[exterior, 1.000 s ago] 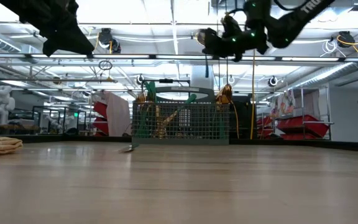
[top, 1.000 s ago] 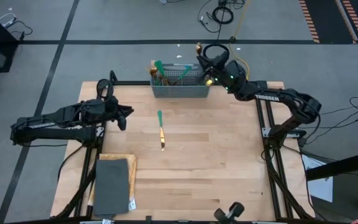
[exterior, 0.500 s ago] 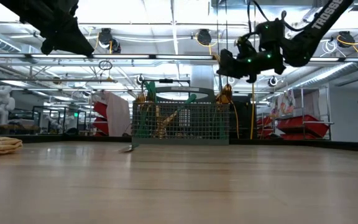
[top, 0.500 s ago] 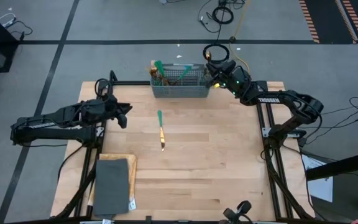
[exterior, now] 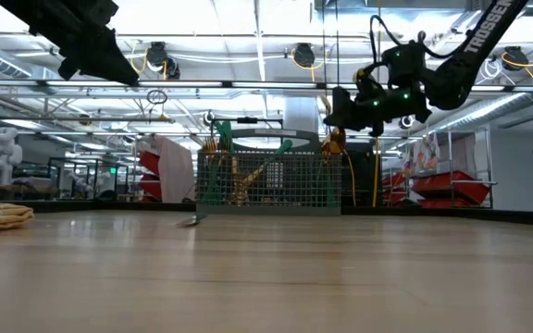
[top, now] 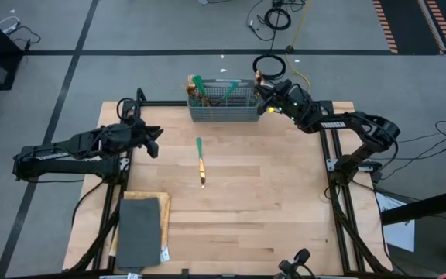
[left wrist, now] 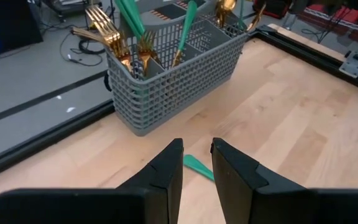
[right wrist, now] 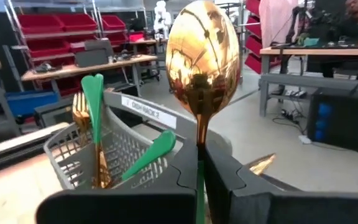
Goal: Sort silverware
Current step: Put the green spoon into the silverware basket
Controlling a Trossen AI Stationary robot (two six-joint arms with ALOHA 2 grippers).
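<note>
A grey mesh basket (top: 224, 101) at the table's far edge holds several gold forks and spoons with teal handles (left wrist: 132, 37). One teal-handled gold knife (top: 200, 161) lies flat on the table in front of it. My right gripper (top: 260, 87) hovers at the basket's right end, shut on a gold spoon (right wrist: 201, 56). My left gripper (top: 155, 140) hangs above the table left of the knife, its fingers (left wrist: 166, 168) a narrow gap apart and empty. My right gripper pinches the spoon's thin teal handle (right wrist: 199, 177) between its two fingers. The spoon runs along the fingers and sticks out past their tips, gold bowl (right wrist: 201, 53) foremost. It is lifted clear, above the basket's right end (exterior: 336, 180).
A dark grey slab (top: 140, 230) lies on a tan cloth at the near left corner. Bare wood stretches across the table's middle and right (top: 269, 194). Cables lie on the floor beyond the far edge.
My right gripper has come down with the spoon and shifted a little toward the table's right and near edges, now at the basket's right end.
</note>
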